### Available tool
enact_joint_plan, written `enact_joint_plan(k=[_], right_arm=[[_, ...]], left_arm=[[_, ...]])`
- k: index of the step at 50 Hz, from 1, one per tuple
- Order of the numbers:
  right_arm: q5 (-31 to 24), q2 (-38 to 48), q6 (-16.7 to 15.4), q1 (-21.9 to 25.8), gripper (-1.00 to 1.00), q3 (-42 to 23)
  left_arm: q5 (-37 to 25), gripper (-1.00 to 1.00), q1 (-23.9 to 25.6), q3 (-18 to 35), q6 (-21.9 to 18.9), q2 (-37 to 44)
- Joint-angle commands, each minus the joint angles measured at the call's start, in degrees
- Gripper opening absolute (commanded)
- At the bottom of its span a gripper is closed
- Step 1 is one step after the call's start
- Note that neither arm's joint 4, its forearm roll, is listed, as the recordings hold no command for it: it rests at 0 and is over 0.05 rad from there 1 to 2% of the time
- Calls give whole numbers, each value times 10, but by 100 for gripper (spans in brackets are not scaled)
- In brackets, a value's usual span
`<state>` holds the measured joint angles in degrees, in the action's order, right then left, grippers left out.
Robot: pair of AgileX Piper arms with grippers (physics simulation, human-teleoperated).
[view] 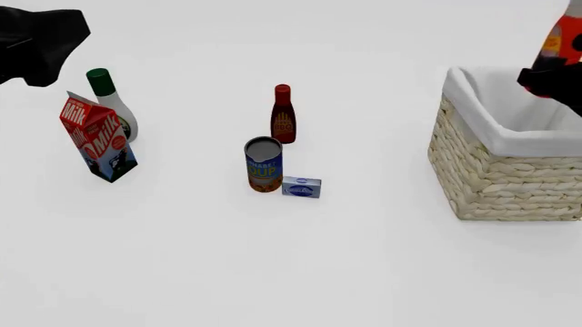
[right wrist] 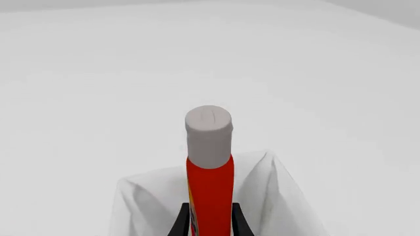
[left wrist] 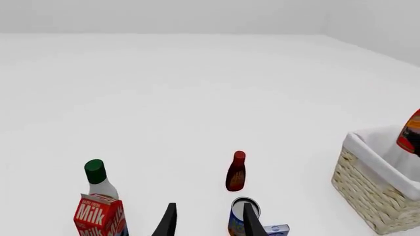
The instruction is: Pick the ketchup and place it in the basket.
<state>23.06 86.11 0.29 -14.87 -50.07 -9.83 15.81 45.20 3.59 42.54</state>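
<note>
The ketchup is an orange-red bottle with a white cap. My right gripper is shut on its body and holds it upright above the basket, whose white lining lies below it. In the front view the ketchup hangs over the basket's far right part, with my right gripper around its lower body. It also shows at the edge of the left wrist view, above the basket. My left gripper is open and empty, raised over the far left.
A milk carton, a white bottle with a green cap, a maroon bottle with a red cap, a soup can and a small blue box stand left of the basket. My left arm hangs over the far left.
</note>
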Motion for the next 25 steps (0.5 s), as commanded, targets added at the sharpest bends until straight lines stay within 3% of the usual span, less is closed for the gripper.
enact_joint_plan(k=[1,25], right_arm=[[-5,20,7,-2,-100,-20],[6,53,11,-7,-100,-20]], left_arm=[[1,100,-2,-2,2,-1],[-2,100,-4,-2,5,-8]])
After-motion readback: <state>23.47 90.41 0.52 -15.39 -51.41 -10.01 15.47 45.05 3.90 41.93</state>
